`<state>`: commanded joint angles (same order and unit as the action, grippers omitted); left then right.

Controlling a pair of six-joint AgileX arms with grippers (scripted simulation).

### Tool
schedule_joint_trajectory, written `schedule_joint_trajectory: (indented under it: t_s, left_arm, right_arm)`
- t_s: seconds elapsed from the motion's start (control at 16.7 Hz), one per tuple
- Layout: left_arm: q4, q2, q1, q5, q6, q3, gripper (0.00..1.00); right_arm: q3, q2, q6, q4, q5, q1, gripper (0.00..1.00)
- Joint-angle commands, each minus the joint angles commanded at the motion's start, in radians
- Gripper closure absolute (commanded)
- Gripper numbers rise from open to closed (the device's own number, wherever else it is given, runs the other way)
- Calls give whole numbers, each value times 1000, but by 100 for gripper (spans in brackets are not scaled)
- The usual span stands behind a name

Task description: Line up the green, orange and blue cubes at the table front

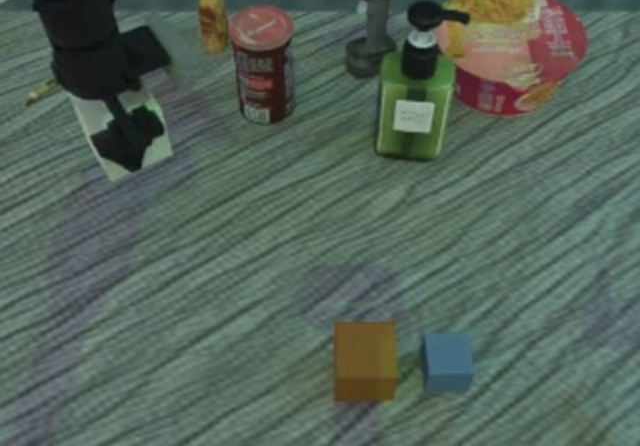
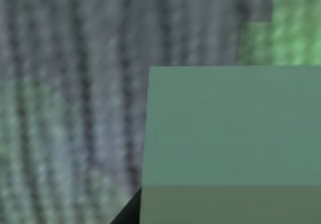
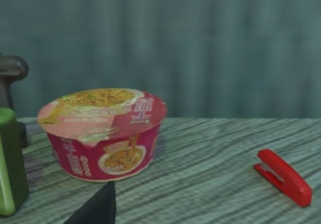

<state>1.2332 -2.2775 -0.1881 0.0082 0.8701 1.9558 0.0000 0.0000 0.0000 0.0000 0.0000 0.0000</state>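
Cubes first: the orange cube (image 1: 365, 361) and blue cube (image 1: 447, 362) sit just beside each other near the surface (image 1: 250, 266) front. My left gripper (image 1: 128, 136) is at the rear left, fingers on the green cube (image 2: 230, 128); I cannot tell how firmly. My right arm is out of the top view.

The left arm (image 1: 85, 36) is black throughout — a stack of rounded, drum-like segments with a matte finish, and a small white patch showing at its top end by the picture's edge. Its gripper (image 1: 128, 134) is black too, blocky and angular, with short squared fingers. A flat black rectangular part juts from the arm's side. In the right wrist view, one dark, pointed fingertip (image 3: 98, 209) shows — plain black, with no markings.
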Motion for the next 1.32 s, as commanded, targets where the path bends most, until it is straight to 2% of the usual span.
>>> schedule_joint_trajectory:
  t_s: [0.54, 0.72, 0.84, 1.14, 1.32]
  left_arm:
    - [-141, 429, -369, 1, 23, -617, 100]
    - [-177, 536, -461, 0, 29, -744, 100]
    - [-188, 567, -488, -1, 31, -775, 100]
    - [-189, 563, -485, 0, 31, -777, 100]
    - [-261, 535, -489, 1, 29, -819, 100]
  right_arm:
    - [0, 0, 0, 0, 0, 0, 0]
    - [0, 0, 0, 0, 0, 0, 0]
    - [0, 0, 0, 0, 0, 0, 0]
    - [0, 0, 0, 0, 0, 0, 0]
    - [0, 0, 0, 0, 0, 0, 0]
